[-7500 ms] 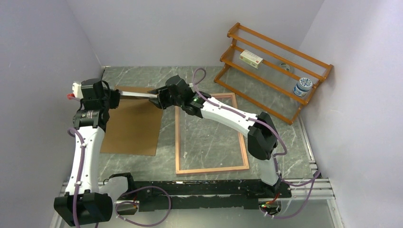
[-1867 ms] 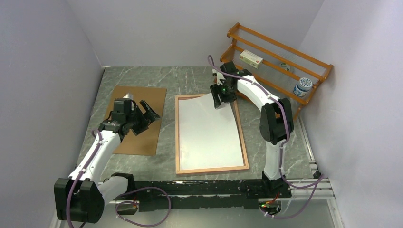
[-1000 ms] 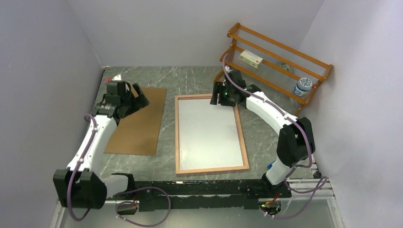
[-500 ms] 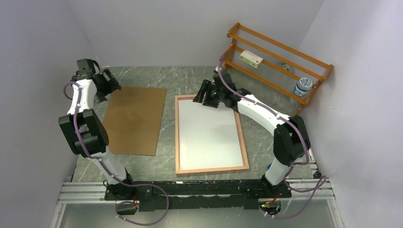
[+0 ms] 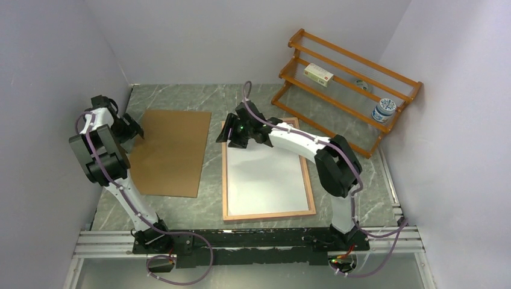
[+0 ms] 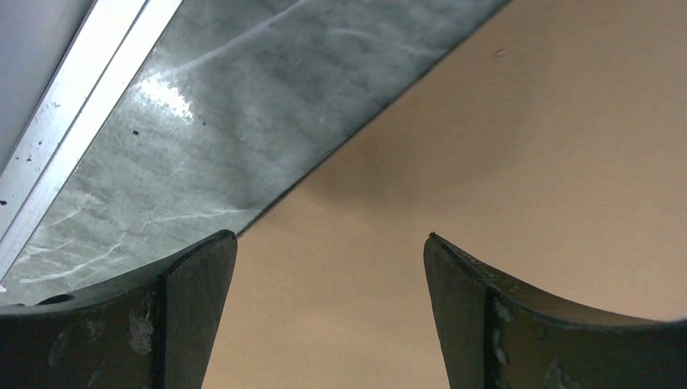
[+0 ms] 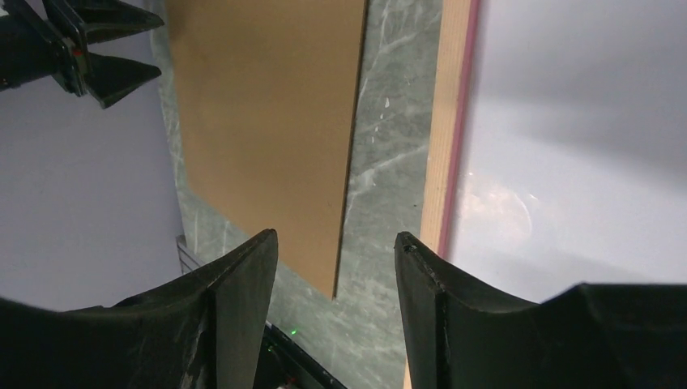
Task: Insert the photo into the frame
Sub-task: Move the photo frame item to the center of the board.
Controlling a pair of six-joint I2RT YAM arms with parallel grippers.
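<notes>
The frame [image 5: 269,215] lies flat on the table with its wood-coloured back up. The photo [image 5: 265,177] rests inside it, white back up and flat. My right gripper [image 5: 226,138] hovers open and empty over the frame's far left corner. In the right wrist view its fingertips [image 7: 336,237] straddle the table strip beside the frame's left rail [image 7: 444,162], with the photo [image 7: 567,162] to the right. My left gripper [image 5: 136,129] is open at the far left edge of the brown board; it holds nothing [image 6: 330,237].
The brown backing board [image 5: 169,150] lies left of the frame on the marbled table [image 6: 202,121]. An orange wooden rack [image 5: 343,90] at the back right carries a small box [image 5: 319,74] and a jar [image 5: 384,110]. Walls close in on the left, back and right.
My right gripper has slid left along the frame's far edge, from its right corner to its left one. The left arm has swung back towards the left wall.
</notes>
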